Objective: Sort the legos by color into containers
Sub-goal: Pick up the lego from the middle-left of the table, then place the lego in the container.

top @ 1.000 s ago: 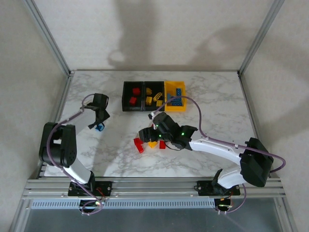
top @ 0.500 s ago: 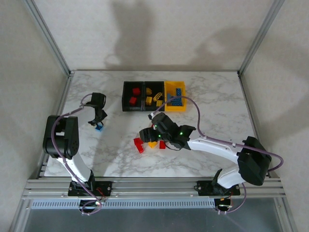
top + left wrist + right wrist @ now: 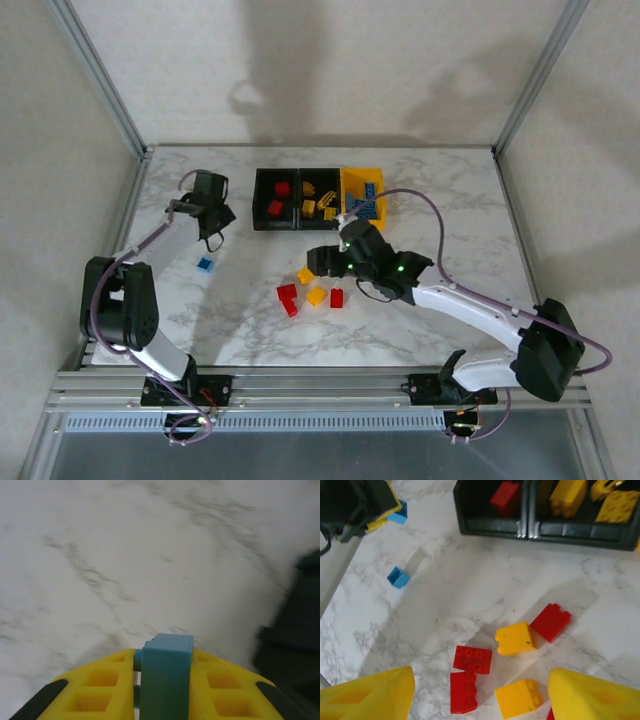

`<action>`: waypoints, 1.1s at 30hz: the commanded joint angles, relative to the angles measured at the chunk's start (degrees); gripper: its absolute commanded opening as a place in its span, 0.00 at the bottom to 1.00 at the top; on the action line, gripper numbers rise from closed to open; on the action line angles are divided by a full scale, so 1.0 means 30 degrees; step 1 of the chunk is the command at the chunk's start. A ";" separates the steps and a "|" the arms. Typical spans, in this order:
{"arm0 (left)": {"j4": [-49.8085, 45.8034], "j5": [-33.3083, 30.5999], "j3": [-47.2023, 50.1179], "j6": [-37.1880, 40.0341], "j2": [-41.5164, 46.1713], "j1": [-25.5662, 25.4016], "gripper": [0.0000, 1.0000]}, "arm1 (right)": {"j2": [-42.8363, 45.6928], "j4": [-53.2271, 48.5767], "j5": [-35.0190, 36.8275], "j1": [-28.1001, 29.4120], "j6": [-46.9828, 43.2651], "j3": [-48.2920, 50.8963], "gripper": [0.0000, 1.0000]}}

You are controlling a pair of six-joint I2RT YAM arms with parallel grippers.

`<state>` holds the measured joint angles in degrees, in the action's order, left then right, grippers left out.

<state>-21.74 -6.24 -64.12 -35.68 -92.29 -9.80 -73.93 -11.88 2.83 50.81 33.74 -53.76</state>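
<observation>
The left gripper (image 3: 213, 207) clamps a blue lego (image 3: 167, 675) between its yellow fingers (image 3: 107, 687), just left of the bins (image 3: 318, 228). The brick shows a narrow face to the wrist camera, its long side running along the fingers. A second blue lego (image 3: 205, 264) lies alone on the table (image 3: 450, 210). The right gripper (image 3: 481, 682) hangs wide open over a loose cluster. There, two red legos (image 3: 472, 658) touch in an L, beside two yellow legos (image 3: 516, 638) and a third red lego (image 3: 550, 622) lying askew.

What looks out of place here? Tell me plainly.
Only a stray blue lego, lying alone at the left, apart from the red and yellow legos. Nothing looks damaged, and the containers look correctly sorted.
</observation>
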 commanded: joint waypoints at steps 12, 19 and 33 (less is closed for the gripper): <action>-0.1305 0.0392 -0.6274 -0.1202 -0.3572 -0.7876 0.24 | 0.4310 -0.4187 0.0696 -0.4617 0.2241 0.2155 0.71; -0.1917 0.0435 -1.0711 -0.1303 -0.7364 -1.0002 0.24 | 0.5642 -0.4941 0.0536 -0.5996 0.2026 0.2534 0.72; -0.3848 0.0292 -1.8969 -0.0739 -1.4419 -1.1066 0.25 | 0.7830 -0.5621 0.0572 -0.6314 0.2730 0.3856 0.72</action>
<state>-29.32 -4.29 -116.29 -38.92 -132.68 -43.05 -51.51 -27.22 3.46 32.38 40.86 -42.78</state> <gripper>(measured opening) 0.254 0.718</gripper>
